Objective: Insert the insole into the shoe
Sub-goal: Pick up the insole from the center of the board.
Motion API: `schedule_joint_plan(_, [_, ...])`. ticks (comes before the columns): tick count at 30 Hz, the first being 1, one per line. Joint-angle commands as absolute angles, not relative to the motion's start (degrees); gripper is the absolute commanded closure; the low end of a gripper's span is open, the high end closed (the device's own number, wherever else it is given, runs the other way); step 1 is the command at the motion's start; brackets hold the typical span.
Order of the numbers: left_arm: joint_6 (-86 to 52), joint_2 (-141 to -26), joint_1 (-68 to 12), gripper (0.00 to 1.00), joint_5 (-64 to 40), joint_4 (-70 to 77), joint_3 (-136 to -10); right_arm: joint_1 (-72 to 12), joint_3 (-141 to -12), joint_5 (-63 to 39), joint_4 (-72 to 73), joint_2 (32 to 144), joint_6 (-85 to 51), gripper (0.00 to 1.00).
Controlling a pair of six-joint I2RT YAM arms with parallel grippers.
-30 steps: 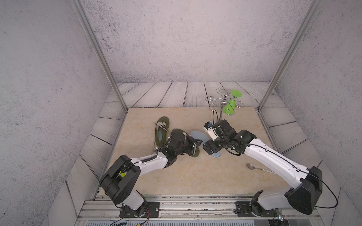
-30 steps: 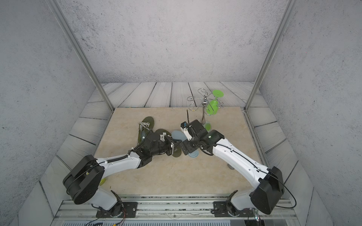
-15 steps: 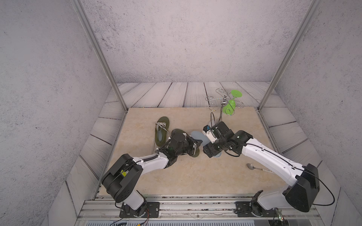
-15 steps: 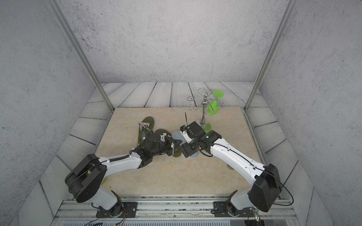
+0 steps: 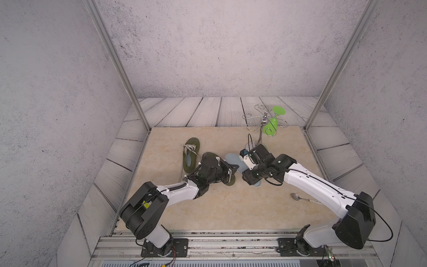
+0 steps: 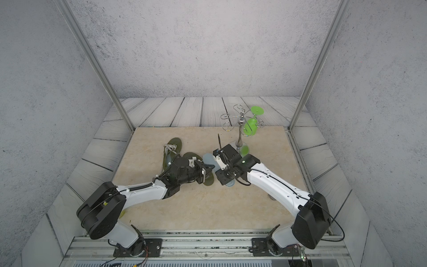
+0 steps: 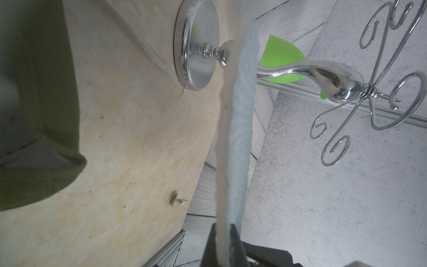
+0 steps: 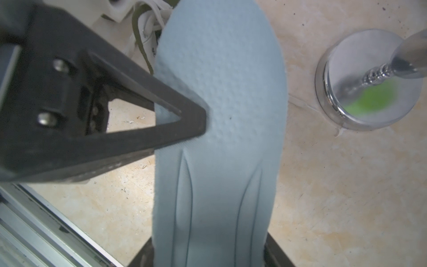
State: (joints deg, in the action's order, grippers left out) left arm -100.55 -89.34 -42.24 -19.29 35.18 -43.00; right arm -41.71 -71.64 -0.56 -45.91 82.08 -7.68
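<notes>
- Passing the insole (image 8: 217, 138) between grippers near mid-mat, insertion not yet begun.
- Pinching one long edge with the left gripper (image 7: 223, 245), jaws nearly together on it.
- Straddling the heel end with the right gripper (image 8: 208, 256), a finger beside each edge; cannot tell whether clamped or merely close.
- Aiming, probably, for the green shoe (image 5: 230, 181) at 9 o'clock of the insole, mostly hidden under the left arm (image 5: 175, 191); skipping the second shoe (image 5: 193, 142) at 10 o'clock, seemingly fitted already.
- Calling next for a sure heel hold, release of the side pinch, then a shallow toe-first slide into the shoe mouth.
</notes>
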Motion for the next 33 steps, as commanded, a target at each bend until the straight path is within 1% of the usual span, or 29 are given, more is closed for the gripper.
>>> schedule_joint_plan(1, [-102.3,-90.8,-42.5,0.97,-20.3,37.5,-42.7,-41.9,-73.1,-1.3,-48.3,83.5,-8.0,0.50])
schedule_joint_plan(2, [-102.3,-91.0,-42.5,0.93,-20.5,37.7,-42.8,-41.9,-73.3,-1.3,-48.6,83.5,-8.2,0.51])
schedule_joint_plan(4, [-102.1,-91.2,-42.5,0.75,-20.8,37.7,-43.0,-41.9,-73.5,-1.0,-48.9,83.5,-8.4,0.54])
schedule_joint_plan(5, [-101.8,-91.2,-42.5,0.68,-20.9,37.4,-43.1,-41.9,-73.5,-0.8,-49.1,83.6,-8.5,0.54])
schedule_joint_plan(6, [-101.3,-91.1,-42.4,0.58,-21.0,36.9,-43.1,-41.9,-73.6,-0.6,-49.5,83.6,-8.6,0.55])
schedule_joint_plan(7, [-100.6,-90.8,-42.4,0.52,-21.0,36.2,-43.2,-41.9,-74.0,-0.4,-50.1,83.8,-8.7,0.55])
schedule_joint_plan(9, [-98.5,-90.0,-42.0,0.48,-21.0,34.2,-43.3,-41.8,-75.0,0.2,-51.8,84.3,-8.9,0.57])
schedule_joint_plan(11, [-95.4,-88.3,-41.4,0.47,-21.2,29.8,-43.7,-41.8,-76.0,0.6,-53.2,84.5,-8.9,0.58])
schedule_joint_plan(15, [-85.1,-83.1,-38.6,0.46,-21.8,16.0,-45.6,-41.6,-78.7,1.7,-56.8,85.7,-9.0,0.61])
schedule_joint_plan(18, [-73.1,-78.4,-35.4,0.46,-20.9,0.0,-49.6,-41.0,-79.9,2.5,-58.7,86.0,-9.7,0.62])
schedule_joint_plan(22, [-51.3,-76.0,-32.5,0.46,-15.3,-21.1,-59.1,-40.3,-79.6,2.8,-59.2,85.1,-10.7,0.63])
schedule_joint_plan(25, [-34.8,-80.4,-32.3,0.46,-11.9,-35.5,-69.4,-40.1,-78.5,2.4,-59.2,83.9,-11.5,0.63])
schedule_joint_plan(28, [-23.6,-87.3,-32.3,0.48,-11.5,-45.3,-78.1,-40.0,-76.5,2.0,-59.0,82.4,-12.2,0.63])
schedule_joint_plan(33, [-13.3,-98.3,-33.4,0.53,-8.3,-58.0,-90.0,-39.4,-72.4,1.8,-59.2,79.0,-13.1,0.63])
